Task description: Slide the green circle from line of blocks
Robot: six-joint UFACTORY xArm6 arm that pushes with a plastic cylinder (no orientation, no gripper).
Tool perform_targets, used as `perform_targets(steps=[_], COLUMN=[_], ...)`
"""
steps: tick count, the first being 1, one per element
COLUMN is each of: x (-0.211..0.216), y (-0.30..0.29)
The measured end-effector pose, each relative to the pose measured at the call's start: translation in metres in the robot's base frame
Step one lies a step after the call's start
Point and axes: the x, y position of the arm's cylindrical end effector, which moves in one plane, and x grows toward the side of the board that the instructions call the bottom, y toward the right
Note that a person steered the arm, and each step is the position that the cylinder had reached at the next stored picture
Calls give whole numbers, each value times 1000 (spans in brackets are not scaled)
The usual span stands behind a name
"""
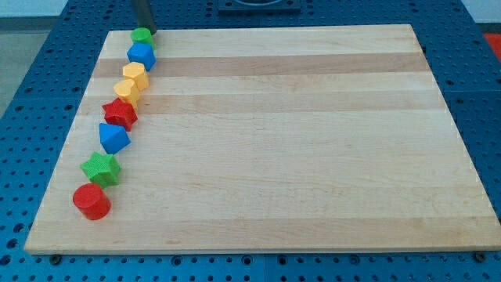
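Red cylinder point(91, 201) ends the line; far beyond it, my fingerless tip point(150, 33) touches the green circle point(142, 35), probably light, rigid, best pushed side-on.

rod point(145, 14): upper part cut by view's top | my tip point(150, 33): partly behind green circle point(142, 35)

1. Only a short piece of my dark rod shows, at the view's top, left of the middle.
2. The rod comes down from the top edge and leans a little toward the view's right as it goes lower.
3. My tip point(151, 33) is at the rod's low end.
4. My tip sits just beside the green circle point(142, 35), on its right side in the view. I cannot tell if they touch.
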Motion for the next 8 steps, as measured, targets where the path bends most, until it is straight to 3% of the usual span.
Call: perform_targets(steps=[3, 8], x=[7, 85], y=[-40, 81])
